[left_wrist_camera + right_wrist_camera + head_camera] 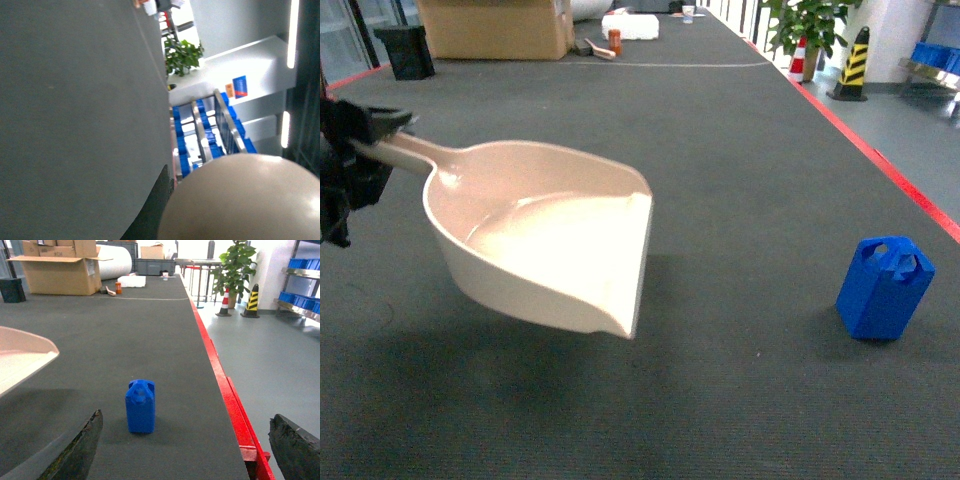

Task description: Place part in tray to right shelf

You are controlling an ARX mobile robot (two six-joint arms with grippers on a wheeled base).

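One blue part (884, 288) upright near table's red edge (880, 160), apart from tray (545, 235).

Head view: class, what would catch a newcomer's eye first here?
The big cream tray, held up off the dark table by its handle in the left pincer, fills the left half. Next comes the bright blue part, standing alone on the table at the right near the red edge.

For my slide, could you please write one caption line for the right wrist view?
Open right claw faces the upright blue part on the dark table, tray edge at left.
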